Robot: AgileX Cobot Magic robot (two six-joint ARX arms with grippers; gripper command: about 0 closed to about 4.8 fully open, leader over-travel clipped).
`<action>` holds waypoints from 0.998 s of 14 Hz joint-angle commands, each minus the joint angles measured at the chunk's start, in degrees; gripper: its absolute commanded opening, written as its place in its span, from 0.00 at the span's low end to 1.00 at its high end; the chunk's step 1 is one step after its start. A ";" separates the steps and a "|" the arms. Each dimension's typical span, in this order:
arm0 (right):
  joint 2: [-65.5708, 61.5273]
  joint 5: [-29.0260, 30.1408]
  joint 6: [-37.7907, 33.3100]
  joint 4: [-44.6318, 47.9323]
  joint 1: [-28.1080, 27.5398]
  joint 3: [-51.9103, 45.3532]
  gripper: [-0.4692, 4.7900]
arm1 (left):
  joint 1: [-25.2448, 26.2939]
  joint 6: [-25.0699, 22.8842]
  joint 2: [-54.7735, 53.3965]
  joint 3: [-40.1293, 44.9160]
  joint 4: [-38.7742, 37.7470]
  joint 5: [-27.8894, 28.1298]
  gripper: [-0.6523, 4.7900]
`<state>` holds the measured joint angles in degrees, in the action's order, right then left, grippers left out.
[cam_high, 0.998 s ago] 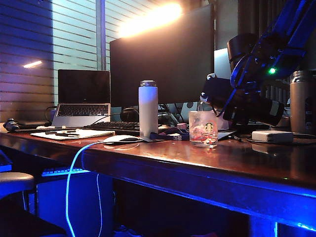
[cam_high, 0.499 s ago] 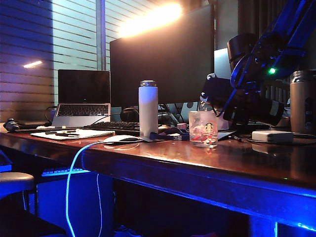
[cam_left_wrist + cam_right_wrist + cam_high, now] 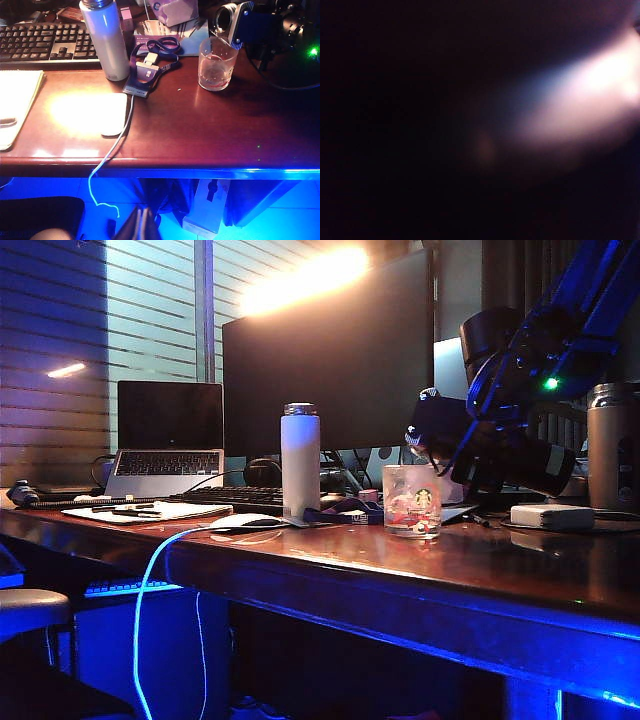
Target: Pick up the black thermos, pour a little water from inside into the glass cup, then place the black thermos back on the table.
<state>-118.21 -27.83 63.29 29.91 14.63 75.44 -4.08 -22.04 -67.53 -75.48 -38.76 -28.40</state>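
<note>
The black thermos hangs tipped almost level above the table, its shiny-rimmed mouth just above the rim of the glass cup. My right gripper is shut round the thermos body; its blue part shows beside the mouth. The right wrist view is dark and blurred, filled by the thermos. No stream of water can be made out. My left gripper hangs shut and empty in front of the table's front edge, well away from the cup.
A white bottle stands left of the cup, with a lanyard at its foot. A tan bottle and a white box stand at the right. Monitor, laptop, keyboard and mouse fill the back and left.
</note>
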 commanded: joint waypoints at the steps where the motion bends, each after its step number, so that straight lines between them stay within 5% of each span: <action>1: 1.01 -0.35 -1.86 4.20 0.11 0.79 0.09 | -0.11 -0.02 0.17 -0.17 0.26 -0.31 0.16; 6: 1.01 0.92 -6.54 4.24 1.53 0.79 0.09 | -0.11 -0.04 0.17 -0.17 0.28 -0.31 0.16; 14: 3.93 -3.54 -30.93 4.15 1.70 0.68 0.09 | -0.11 -0.04 0.17 -0.17 0.31 -0.31 0.16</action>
<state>-116.14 -31.03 35.79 29.65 16.10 75.42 -4.08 -22.04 -67.53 -75.48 -38.76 -28.42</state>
